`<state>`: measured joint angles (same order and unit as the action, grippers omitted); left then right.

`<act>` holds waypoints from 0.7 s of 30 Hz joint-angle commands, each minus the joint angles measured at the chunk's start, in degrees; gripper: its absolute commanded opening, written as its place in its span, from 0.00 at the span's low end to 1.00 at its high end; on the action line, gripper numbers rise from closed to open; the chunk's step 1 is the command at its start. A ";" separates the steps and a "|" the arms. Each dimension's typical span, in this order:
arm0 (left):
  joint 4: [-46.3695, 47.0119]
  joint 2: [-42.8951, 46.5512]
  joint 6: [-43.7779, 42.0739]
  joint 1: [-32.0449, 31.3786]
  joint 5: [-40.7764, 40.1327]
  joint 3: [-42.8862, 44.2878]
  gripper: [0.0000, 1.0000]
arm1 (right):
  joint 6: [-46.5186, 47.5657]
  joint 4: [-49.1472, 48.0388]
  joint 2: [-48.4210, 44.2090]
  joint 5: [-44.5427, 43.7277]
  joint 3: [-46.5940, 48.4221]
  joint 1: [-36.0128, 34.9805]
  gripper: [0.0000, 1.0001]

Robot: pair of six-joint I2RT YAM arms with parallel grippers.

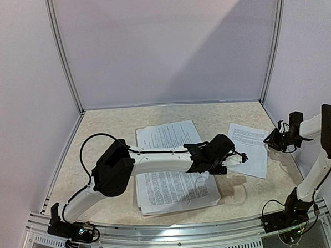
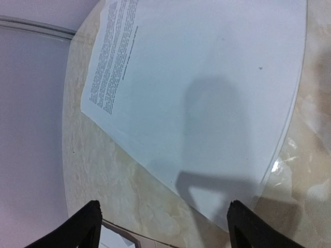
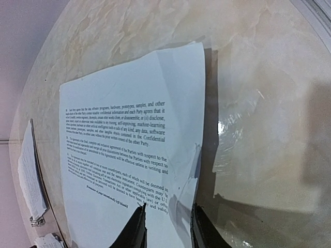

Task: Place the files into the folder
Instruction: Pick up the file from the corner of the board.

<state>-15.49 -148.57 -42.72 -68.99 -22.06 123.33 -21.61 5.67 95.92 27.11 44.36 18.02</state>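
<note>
Left claw (image 2: pixel 164 206) wide apart, empty, near single white printed paper sheet (image 2: pixel 196 77) | right claw (image 3: pixel 168 209) narrow, astride sheet's edge, grip uncertain | sheet touches clear glossy plastic folder (image 3: pixel 258 144) on beige marbled worktop (image 3: pixel 129 31) | step: likely seizing sheet; next: firm pinch, slide inside

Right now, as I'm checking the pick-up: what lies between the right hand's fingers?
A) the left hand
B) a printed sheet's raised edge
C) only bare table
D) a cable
B: the right wrist view shows the right hand straddling the lifted edge of the printed sheet, its fingers apart.
</note>
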 commanded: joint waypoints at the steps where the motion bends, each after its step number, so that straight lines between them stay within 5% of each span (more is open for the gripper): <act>1: 0.11 -1.31 -2.64 -1.12 0.55 -0.11 0.86 | -0.09 -1.80 -0.06 2.07 -0.97 0.18 0.29; 21: 0.59 -4.46 -8.36 -2.38 -3.16 1.13 0.87 | -5.46 -12.14 -0.26 16.87 -6.47 0.24 0.20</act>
<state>-13.78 -150.15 -50.35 -70.59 -25.06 124.03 -26.15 -4.01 95.96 40.16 38.76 18.06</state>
